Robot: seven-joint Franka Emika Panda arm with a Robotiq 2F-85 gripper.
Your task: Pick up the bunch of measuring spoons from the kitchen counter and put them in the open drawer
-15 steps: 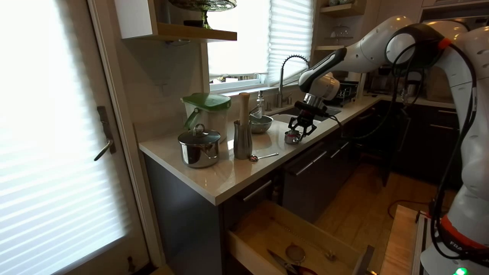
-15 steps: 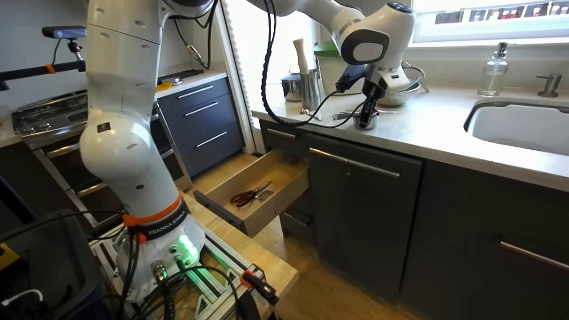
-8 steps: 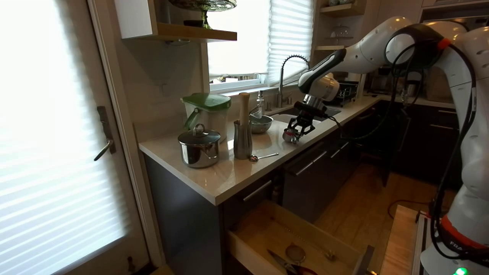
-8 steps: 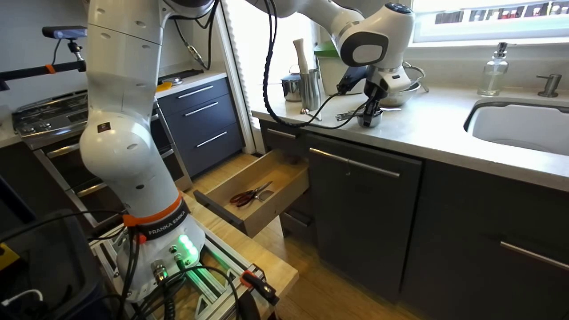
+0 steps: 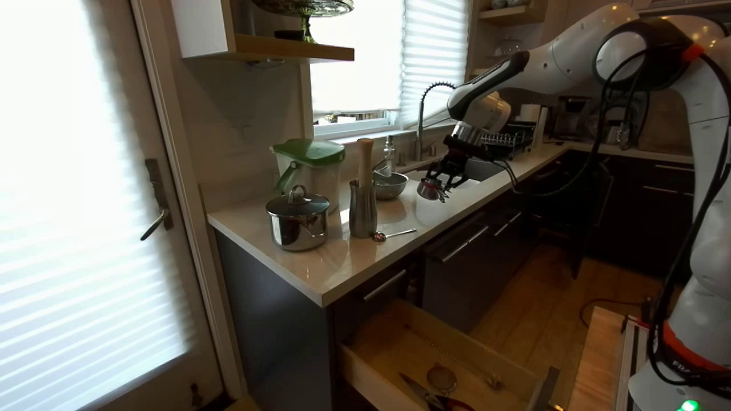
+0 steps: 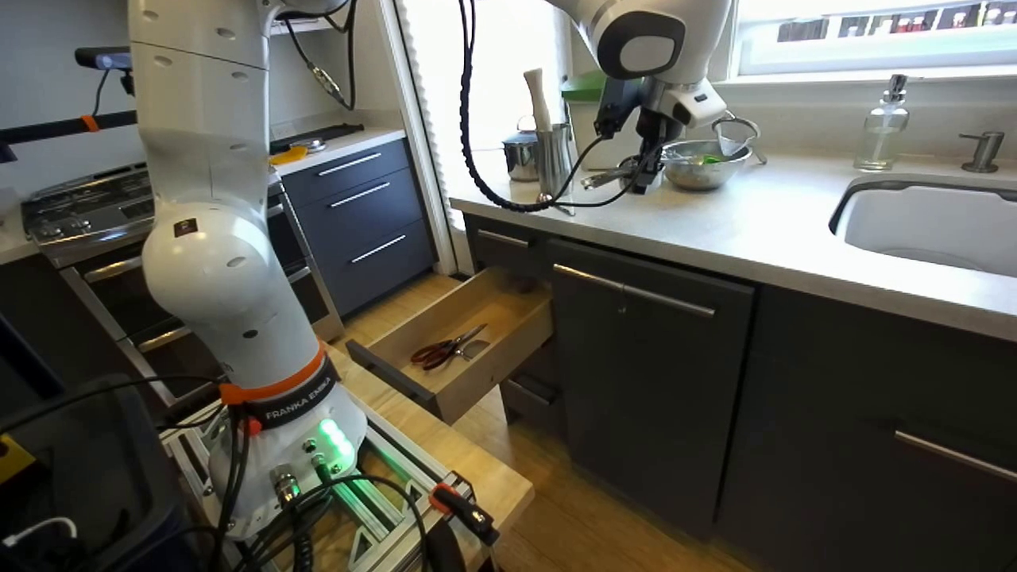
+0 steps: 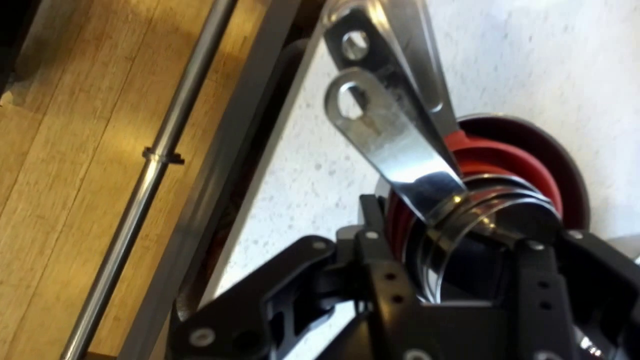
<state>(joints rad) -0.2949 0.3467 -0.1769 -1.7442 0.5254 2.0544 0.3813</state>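
While claw [image 5: 437, 185] grips nested cups [image 7: 435, 190] | pale counter [image 6: 775, 213] gleams below | window [image 5: 360, 63] bright

The bunch of measuring spoons [image 7: 432, 190] comes off the kitchen counter [image 5: 342, 274].
Upright on the counter a second ago, then tipped close to its surface, the bunch now hangs tilted above it in the gripper [image 5: 440, 184]; the robot arm [image 5: 571, 60] is higher over the counter, and in an exterior view the metal bowl [image 6: 703, 168] on the counter shows more fully.
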